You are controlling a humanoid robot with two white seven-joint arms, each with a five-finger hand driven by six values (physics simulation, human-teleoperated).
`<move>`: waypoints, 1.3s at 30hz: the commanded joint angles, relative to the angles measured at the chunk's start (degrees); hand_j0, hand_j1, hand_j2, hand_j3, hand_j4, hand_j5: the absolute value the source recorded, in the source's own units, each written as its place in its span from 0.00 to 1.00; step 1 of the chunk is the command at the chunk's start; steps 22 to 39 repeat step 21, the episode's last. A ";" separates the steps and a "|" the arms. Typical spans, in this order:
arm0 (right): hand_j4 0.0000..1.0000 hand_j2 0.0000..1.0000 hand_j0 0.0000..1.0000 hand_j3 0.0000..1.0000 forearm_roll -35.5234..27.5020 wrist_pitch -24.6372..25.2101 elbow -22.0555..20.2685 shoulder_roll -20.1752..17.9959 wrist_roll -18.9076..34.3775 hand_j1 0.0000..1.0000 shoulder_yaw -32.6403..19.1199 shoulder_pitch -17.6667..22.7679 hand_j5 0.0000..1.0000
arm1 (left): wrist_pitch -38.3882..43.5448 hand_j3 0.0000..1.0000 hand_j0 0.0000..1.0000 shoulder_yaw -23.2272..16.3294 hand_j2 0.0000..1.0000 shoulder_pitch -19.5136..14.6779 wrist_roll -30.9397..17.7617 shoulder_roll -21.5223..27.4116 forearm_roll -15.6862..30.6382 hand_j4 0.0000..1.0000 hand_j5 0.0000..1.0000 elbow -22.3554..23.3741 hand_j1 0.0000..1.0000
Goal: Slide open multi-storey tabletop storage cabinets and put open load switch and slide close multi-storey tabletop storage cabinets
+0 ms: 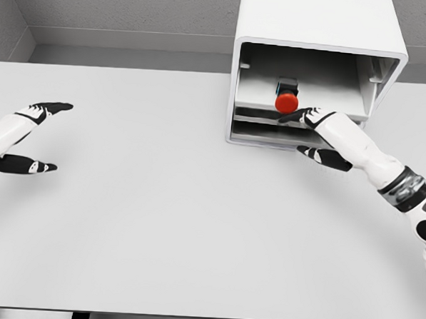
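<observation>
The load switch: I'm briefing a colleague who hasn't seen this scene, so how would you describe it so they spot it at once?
Start at the white storage cabinet at the far right of the grey table. Look into its open front, at the upper tray, just above the right hand. There sits the load switch: a dark body with a round red button, the only coloured thing in view.

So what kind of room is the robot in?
Probably a plain test room in a computer simulation, not a home: a bare grey table, blank grey walls, and just one white storage cabinet holding a red switch.
</observation>
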 commanded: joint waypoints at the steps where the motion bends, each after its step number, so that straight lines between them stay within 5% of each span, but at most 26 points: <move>1: 0.77 0.77 0.77 0.77 -0.31 0.05 1.89 0.49 -0.04 0.77 0.87 -0.17 0.77 | 0.14 1.00 1.00 0.01 1.00 0.00 0.04 0.05 0.46 1.00 1.00 -0.03 1.00; 8: 0.77 0.77 0.77 0.77 -0.75 0.05 0.22 -0.13 -0.13 0.77 1.40 1.05 0.77 | 0.14 1.00 1.00 0.10 1.00 0.09 0.04 0.05 0.46 1.00 1.00 0.06 1.00; 17: 0.78 0.78 0.78 0.78 -7.08 0.05 -5.58 -9.62 -0.39 0.78 -5.89 10.11 0.78 | 0.14 1.00 1.00 0.80 1.00 0.09 0.12 0.05 0.11 1.00 1.00 0.23 1.00; 39: 0.78 0.78 0.78 0.78 -7.34 0.05 -5.85 -9.79 -0.39 0.78 -5.89 10.11 0.78 | 0.14 1.00 1.00 0.80 1.00 0.70 0.12 0.05 0.02 1.00 1.00 -0.12 1.00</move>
